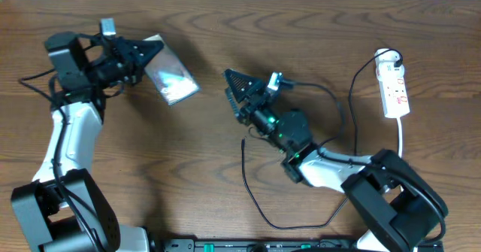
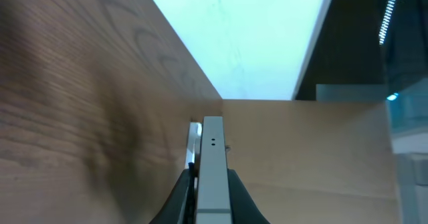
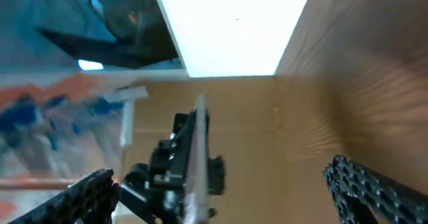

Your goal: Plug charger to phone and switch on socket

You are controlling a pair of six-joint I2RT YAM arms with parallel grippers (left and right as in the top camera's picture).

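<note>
My left gripper [image 1: 144, 59] is shut on one end of the phone [image 1: 173, 80] and holds it at the far left of the table. In the left wrist view the phone [image 2: 212, 164] shows edge-on between the shut jaws [image 2: 212, 204]. My right gripper [image 1: 231, 92] is open and empty at mid table, pointing towards the phone, a short gap away. In the right wrist view its jaws [image 3: 221, 174] spread wide, with the phone [image 3: 198, 140] edge-on ahead. The charger [image 1: 255, 199], a thin black cable, loops on the table below the right arm, its free end [image 1: 244, 141] lying loose. The socket [image 1: 395, 86] lies at the far right.
The charger's cable [image 1: 355, 109] runs up to a plug at the socket's top end. A white cord [image 1: 401, 132] leaves the socket towards the front. A thicker black robot cable [image 1: 331, 98] arcs beside the right arm. The arm bases stand at the front edge.
</note>
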